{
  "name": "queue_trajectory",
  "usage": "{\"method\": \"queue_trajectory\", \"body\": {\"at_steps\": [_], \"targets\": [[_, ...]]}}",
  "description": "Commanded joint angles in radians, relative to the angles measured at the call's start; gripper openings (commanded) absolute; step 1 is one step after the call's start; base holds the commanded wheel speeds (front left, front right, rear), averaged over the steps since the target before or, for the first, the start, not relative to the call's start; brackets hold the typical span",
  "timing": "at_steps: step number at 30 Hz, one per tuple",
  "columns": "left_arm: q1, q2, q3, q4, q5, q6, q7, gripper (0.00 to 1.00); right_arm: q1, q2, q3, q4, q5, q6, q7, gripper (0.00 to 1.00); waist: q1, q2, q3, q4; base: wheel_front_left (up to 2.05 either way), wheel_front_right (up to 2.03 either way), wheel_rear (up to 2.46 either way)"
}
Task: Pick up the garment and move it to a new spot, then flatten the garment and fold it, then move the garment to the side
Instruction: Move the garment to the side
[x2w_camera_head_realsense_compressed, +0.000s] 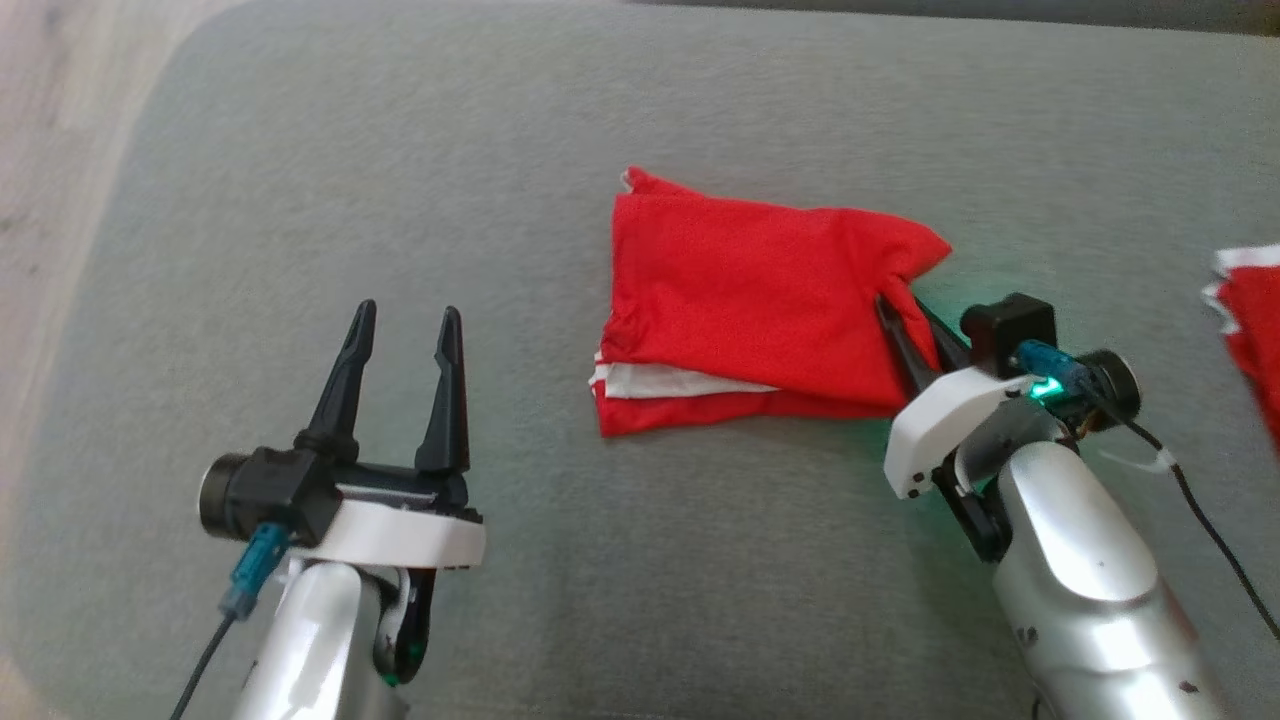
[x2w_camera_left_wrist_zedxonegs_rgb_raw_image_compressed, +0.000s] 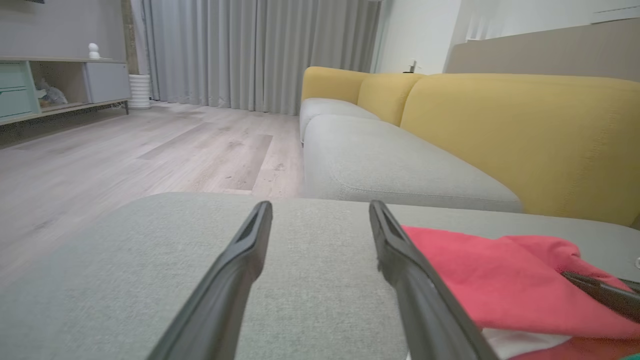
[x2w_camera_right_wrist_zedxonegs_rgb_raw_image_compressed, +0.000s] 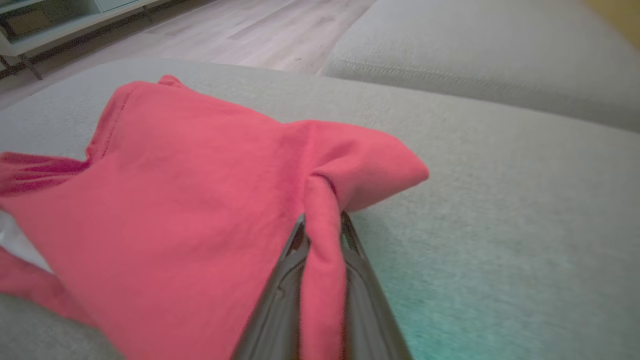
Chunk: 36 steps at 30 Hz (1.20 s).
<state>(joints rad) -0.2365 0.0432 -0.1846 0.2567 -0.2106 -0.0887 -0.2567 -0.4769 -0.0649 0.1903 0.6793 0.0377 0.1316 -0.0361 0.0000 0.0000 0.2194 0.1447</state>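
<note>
The garment (x2w_camera_head_realsense_compressed: 750, 300) lies folded on the grey cushion, plain red side up, with a white layer showing at its near left edge; no lettering is visible. My right gripper (x2w_camera_head_realsense_compressed: 900, 305) is shut on the garment's right edge, a red fold pinched between the fingers (x2w_camera_right_wrist_zedxonegs_rgb_raw_image_compressed: 320, 235). The garment (x2w_camera_right_wrist_zedxonegs_rgb_raw_image_compressed: 190, 200) spreads to the left of those fingers in the right wrist view. My left gripper (x2w_camera_head_realsense_compressed: 405, 320) stands open over bare cushion, left of the garment and apart from it. In the left wrist view its fingers (x2w_camera_left_wrist_zedxonegs_rgb_raw_image_compressed: 320, 210) frame grey fabric, with the garment (x2w_camera_left_wrist_zedxonegs_rgb_raw_image_compressed: 500, 270) at the right.
A second red cloth with white edging (x2w_camera_head_realsense_compressed: 1250, 320) lies at the right edge of the grey cushion (x2w_camera_head_realsense_compressed: 400, 150). Wooden floor (x2w_camera_head_realsense_compressed: 50, 150) runs past the cushion's left edge. A yellow-backed sofa (x2w_camera_left_wrist_zedxonegs_rgb_raw_image_compressed: 500, 115) stands beyond, with another grey seat (x2w_camera_left_wrist_zedxonegs_rgb_raw_image_compressed: 390, 170).
</note>
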Motion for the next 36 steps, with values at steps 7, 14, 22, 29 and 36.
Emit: {"method": "queue_trajectory", "body": {"at_steps": [7,14,22,29,36], "targets": [[0.014,0.007,0.047,-0.06,0.029,0.008,-0.005,1.0,-0.044,-0.061,0.107,-0.112,-0.097,-0.001,0.014,0.0,0.0,0.0,-0.04,-0.139,0.0,0.0,0.0],[-0.014,0.007,0.061,-0.096,0.043,0.006,-0.005,1.0,-0.116,-0.318,0.248,-0.226,-0.051,-0.001,0.099,0.0,0.0,0.0,0.016,-0.234,0.0,0.0,0.0],[-0.069,0.007,0.086,-0.123,0.065,-0.013,-0.005,1.0,-0.192,-0.631,0.284,-0.285,0.037,-0.001,0.164,0.0,0.0,0.0,0.116,-0.273,0.0,0.0,0.0],[-0.096,0.007,0.105,-0.144,0.054,-0.024,-0.005,1.0,-0.163,-0.746,0.141,-0.225,0.034,-0.001,0.128,0.0,0.0,0.0,0.16,-0.266,0.0,0.0,0.0],[-0.1,0.007,0.122,-0.146,0.06,-0.03,-0.005,1.0,-0.138,-0.753,0.059,-0.183,0.026,-0.001,0.09,0.0,0.0,0.0,0.171,-0.263,0.0,0.0,0.0]]}}
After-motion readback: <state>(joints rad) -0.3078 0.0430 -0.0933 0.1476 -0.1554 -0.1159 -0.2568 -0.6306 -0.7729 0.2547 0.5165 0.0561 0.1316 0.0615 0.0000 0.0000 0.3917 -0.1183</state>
